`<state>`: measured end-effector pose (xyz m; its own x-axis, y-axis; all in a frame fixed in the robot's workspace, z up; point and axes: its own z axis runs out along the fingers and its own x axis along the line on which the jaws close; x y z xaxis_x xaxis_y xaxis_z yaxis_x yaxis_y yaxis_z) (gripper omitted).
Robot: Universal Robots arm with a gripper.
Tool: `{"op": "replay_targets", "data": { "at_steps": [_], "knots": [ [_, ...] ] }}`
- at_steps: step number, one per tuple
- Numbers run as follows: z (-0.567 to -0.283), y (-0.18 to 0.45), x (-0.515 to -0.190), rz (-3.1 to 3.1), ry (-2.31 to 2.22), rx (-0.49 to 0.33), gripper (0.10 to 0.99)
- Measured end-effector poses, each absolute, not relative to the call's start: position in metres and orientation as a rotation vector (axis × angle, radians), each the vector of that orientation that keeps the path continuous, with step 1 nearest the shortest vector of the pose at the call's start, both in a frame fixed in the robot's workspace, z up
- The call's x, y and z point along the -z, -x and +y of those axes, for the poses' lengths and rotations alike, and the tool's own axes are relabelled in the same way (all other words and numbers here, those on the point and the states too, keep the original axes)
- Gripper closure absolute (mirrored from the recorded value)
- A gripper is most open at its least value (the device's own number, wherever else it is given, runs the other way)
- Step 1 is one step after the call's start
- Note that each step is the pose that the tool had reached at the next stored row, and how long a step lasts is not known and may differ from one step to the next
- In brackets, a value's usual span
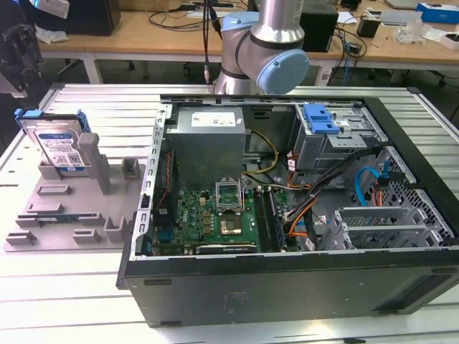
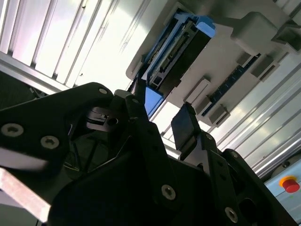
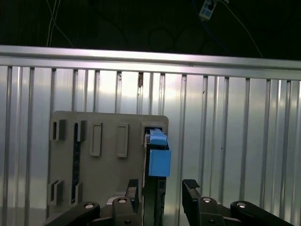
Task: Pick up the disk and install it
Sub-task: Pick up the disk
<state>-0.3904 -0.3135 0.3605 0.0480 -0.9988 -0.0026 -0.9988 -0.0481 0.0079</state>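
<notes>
In the second wrist view the surface (image 2: 108, 52) is bleached by glare and the gripper (image 2: 159, 104) is left dark.

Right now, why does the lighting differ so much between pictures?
In the second wrist view the ribbed table glares white and the gripper is silhouetted; the first wrist view is black beyond the table; the exterior view is evenly lit.

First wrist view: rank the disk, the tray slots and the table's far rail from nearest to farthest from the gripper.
1. disk, standing just ahead of the open gripper.
2. tray slots, beside the disk, further out.
3. far rail, beyond both.
</notes>
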Motion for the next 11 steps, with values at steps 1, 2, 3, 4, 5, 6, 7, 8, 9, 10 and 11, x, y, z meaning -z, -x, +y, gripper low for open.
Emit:
{"op": "replay_targets", "data": {
  "at_steps": [1, 2, 3, 4, 5, 6, 7, 8, 9, 10, 11],
  "knots": [
    [-0.3135, 0.3904, -0.3605, -2.165, -2.271, 0.012, 0.588],
    [-0.3135, 0.3904, -0.3605, -2.165, -2.271, 0.012, 0.588],
    [-0.3135, 0.3904, -0.3602, -2.165, -2.271, 0.012, 0.588],
    [-0.3136, 0.3906, -0.3599, -2.165, -2.272, 0.012, 0.588],
    [-0.3136, 0.3909, -0.3596, -2.165, -2.272, 0.012, 0.588],
    [-0.3136, 0.3913, -0.3593, -2.165, -2.271, 0.012, 0.588],
    [-0.3136, 0.392, -0.3587, -2.166, -2.27, 0.011, 0.588],
    [-0.3136, 0.3931, -0.3581, -2.17, -2.267, 0.012, 0.588],
    [-0.3136, 0.3938, -0.3576, -2.172, -2.264, 0.012, 0.588],
    [-0.3137, 0.3943, -0.357, -2.174, -2.262, 0.012, 0.588],
    [-0.3137, 0.3947, -0.3561, -2.176, -2.26, 0.012, 0.588]
  ]
}}
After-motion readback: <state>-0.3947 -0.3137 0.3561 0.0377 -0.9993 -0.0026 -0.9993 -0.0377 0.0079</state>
